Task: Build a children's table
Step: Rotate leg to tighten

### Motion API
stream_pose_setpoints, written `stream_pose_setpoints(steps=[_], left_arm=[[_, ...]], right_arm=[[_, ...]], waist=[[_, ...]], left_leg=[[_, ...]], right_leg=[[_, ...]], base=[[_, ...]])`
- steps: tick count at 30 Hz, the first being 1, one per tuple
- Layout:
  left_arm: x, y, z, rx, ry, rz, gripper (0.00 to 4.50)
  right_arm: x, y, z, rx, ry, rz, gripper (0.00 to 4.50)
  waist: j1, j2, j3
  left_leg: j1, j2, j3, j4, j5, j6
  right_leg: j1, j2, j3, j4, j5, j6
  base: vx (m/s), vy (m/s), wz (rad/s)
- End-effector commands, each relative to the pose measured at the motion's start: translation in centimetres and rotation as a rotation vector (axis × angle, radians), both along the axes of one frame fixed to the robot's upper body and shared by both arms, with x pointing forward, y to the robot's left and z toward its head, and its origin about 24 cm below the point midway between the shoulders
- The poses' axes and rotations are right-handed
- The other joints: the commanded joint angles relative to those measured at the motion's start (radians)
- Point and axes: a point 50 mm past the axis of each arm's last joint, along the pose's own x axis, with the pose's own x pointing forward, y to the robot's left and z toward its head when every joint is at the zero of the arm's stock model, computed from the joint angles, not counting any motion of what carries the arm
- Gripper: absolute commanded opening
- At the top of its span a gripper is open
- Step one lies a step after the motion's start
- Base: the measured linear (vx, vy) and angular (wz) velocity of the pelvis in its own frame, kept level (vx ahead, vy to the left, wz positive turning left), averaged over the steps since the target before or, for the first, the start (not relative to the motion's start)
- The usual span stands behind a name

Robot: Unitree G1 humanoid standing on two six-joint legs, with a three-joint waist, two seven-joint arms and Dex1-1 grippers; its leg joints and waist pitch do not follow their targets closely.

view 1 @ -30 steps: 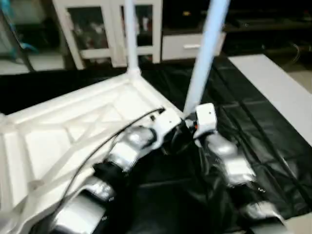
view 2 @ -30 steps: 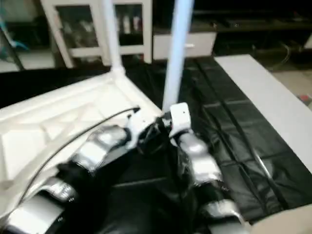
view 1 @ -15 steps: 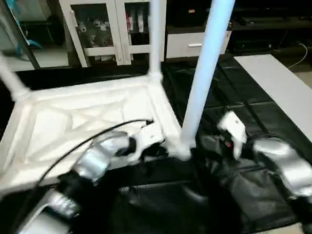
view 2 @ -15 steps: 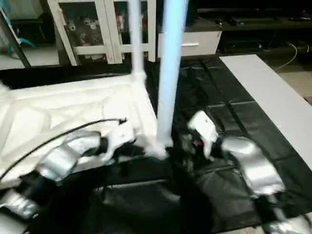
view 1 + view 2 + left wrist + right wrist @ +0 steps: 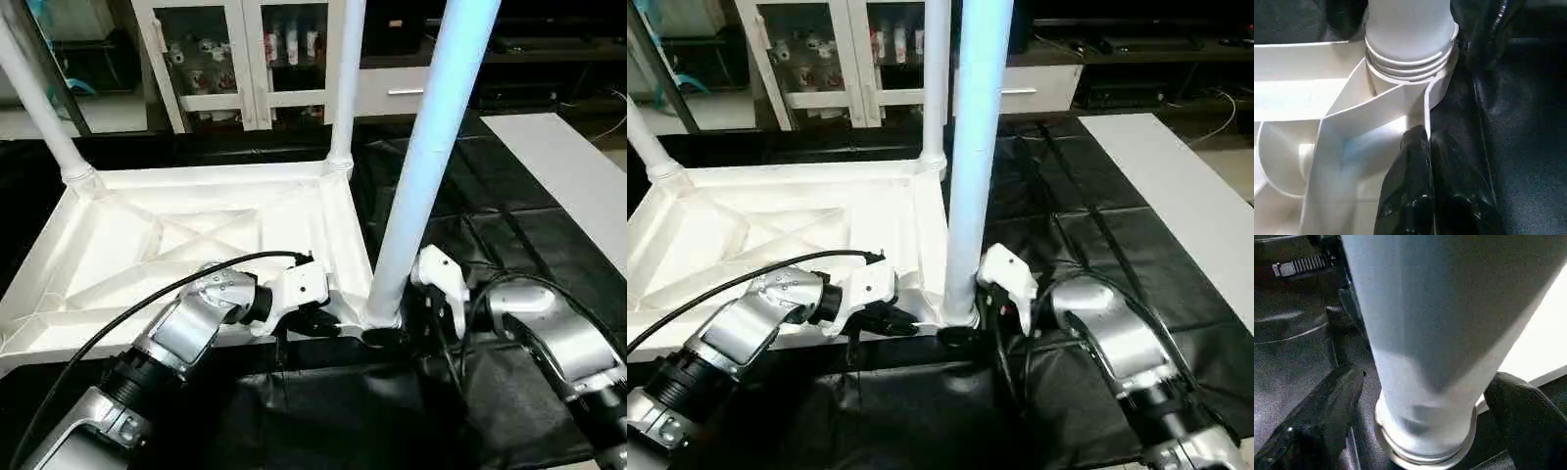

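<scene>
The children's table lies upside down on the black mat, its white tabletop (image 5: 196, 230) showing X-shaped ribs. Three white tube legs stand upright in corner sockets: far left (image 5: 39, 98), back right (image 5: 345, 88) and the near right leg (image 5: 431, 157). My left gripper (image 5: 318, 321) is shut on the tabletop's thin rim (image 5: 1426, 112), just beside the near right socket. My right gripper (image 5: 1427, 382) stands open at the base of the near right leg (image 5: 1435, 333), one black finger (image 5: 1317, 421) on each side of it.
A flat plain white board (image 5: 568, 186) lies on the black mat (image 5: 509, 235) at the right. A white cabinet with glass doors (image 5: 235, 59) stands behind the table. A black cable (image 5: 147, 304) arcs over my left forearm.
The table has been turned and pulled nearer on the mat. My right gripper's jaws have spread wider, and it is back around the leg's base. The left gripper keeps its hold on the rim.
</scene>
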Motion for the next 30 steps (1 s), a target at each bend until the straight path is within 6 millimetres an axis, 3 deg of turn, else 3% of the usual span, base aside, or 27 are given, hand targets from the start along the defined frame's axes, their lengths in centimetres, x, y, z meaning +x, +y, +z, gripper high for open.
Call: stream_pose_setpoints(steps=[1,14,19,30], left_arm=[[-0.76,-0.64,-0.61,0.016,0.028,-0.043,0.00],[-0.93,-0.57,-0.74,0.022,0.035,-0.045,0.00],[-0.98,-0.56,-0.75,0.022,0.038,-0.043,0.00],[-1.02,-0.53,-0.92,0.025,0.044,-0.029,0.00]], right_arm=[[0.44,0.12,0.35,-0.005,-0.012,0.006,4.02],[0.12,0.08,0.24,0.000,0.029,0.054,2.93],[-0.10,-0.05,0.10,-0.006,0.046,0.066,2.54],[-0.42,-0.09,-0.35,-0.012,0.072,0.078,2.40]], waist=[[-0.003,-0.009,-0.060],[-0.002,-0.008,-0.062],[-0.001,-0.008,-0.061],[-0.002,-0.011,-0.061]], left_leg=[[0.020,0.040,-0.009,-0.068,-0.140,0.073],[0.019,0.039,-0.009,-0.063,-0.122,0.086],[0.020,0.039,-0.009,-0.064,-0.149,0.077],[0.020,0.038,-0.009,-0.063,-0.146,0.076]], right_leg=[[0.045,-0.046,0.040,-0.051,-0.051,-0.273],[0.047,-0.045,0.038,-0.047,-0.027,-0.281],[0.046,-0.046,0.039,-0.049,-0.060,-0.277],[0.045,-0.045,0.039,-0.049,-0.074,-0.270]], base=[[0.000,0.000,0.00],[0.000,0.000,0.00],[0.000,0.000,0.00],[0.000,0.000,0.00]])
